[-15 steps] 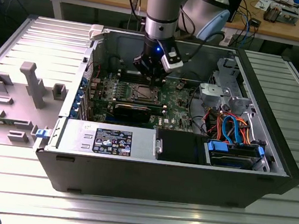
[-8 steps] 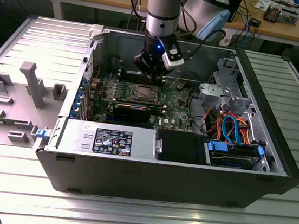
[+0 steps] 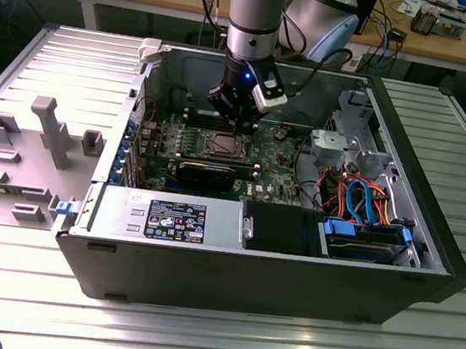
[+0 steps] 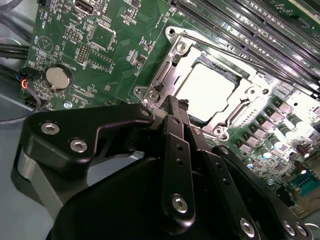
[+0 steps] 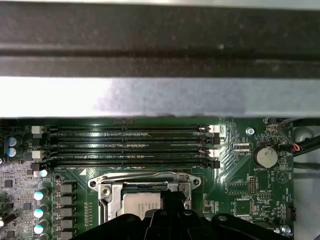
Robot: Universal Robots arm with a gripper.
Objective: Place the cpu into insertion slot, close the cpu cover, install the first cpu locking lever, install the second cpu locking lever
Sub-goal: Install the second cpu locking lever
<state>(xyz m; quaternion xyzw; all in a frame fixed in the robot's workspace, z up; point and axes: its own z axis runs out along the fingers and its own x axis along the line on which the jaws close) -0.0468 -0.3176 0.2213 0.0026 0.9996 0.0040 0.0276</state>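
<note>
The end effector (image 3: pixel 238 122) hangs inside the open PC case (image 3: pixel 428 250), tip just over the far edge of the slot (image 3: pixel 222 146) on the motherboard (image 3: pixel 277 159), w/ the arm coming straight down, prob. because the case walls leave only a top approach. In the second wrist view the fingers (image 4: pixel 172 117) look pressed together into one narrow black tip, nothing between them, so closed and empty as far as I can judge; the tip sits right at the socket frame's edge, whether touching it I can't tell. The cpu (image 4: pixel 207 90) lies flat in the slot, silvery top facing up, seen through the window of the cover (image 4: pixel 170 67), which appears folded down flat around it; being square, the chip has no real long axis, its sides run parallel w/ the frame and w/ the RAM slots (image 5: pixel 130 145) beside it. So seating looks done and cover down, judging by how flat it all lies. A thin wire lever (image 5: pixel 145 176) runs along the frame side nearest the RAM slots, its long axis parallel to them; whether it's latched I can't tell. A pinched tip suits pushing a thin lever better than an open one would, likely why it's held that way. Coin cell (image 4: pixel 56 78) sits well apart from the socket. The case rests on a ribbed metal bench (image 3: pixel 214 325).
</note>
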